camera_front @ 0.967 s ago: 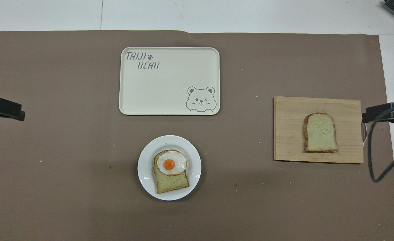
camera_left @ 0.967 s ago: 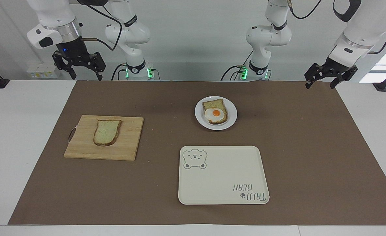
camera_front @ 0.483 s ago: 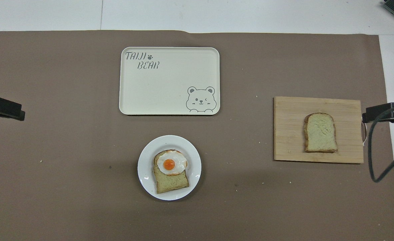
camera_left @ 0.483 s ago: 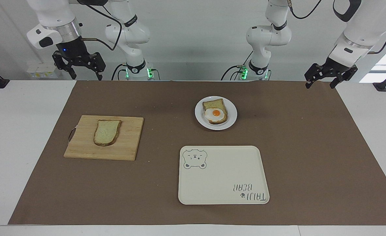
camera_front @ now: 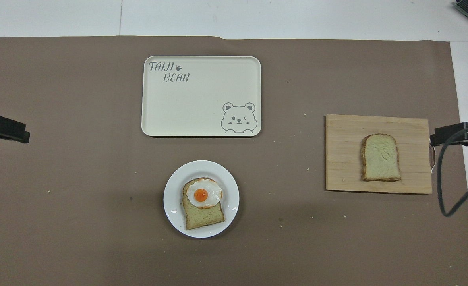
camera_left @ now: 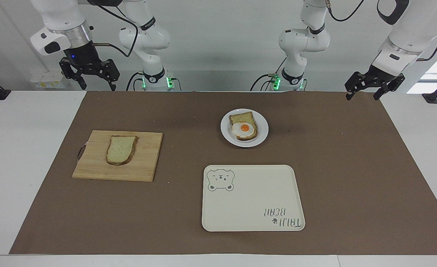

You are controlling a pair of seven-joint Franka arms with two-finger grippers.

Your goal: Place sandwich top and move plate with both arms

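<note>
We are starting with both arms hanging idle, fingers wide.
Bread top [camera_left: 120,149] is lying on the board [camera_left: 148,163], long axis toward us, nearer our right gripper [camera_left: 89,78]; left gripper [camera_left: 370,89] is waiting.

This is a robotics lab staged as a mock kitchen: two white robot arms [camera_left: 144,40] are mounted at twelve o'clock of a white table [camera_left: 25,148] against a bare pale wall, their cables trailing and green lights glowing at the bases. A brown paper mat [camera_left: 352,167] covers the tabletop. Black grippers hang open above the table at three and nine o'clock.
</note>
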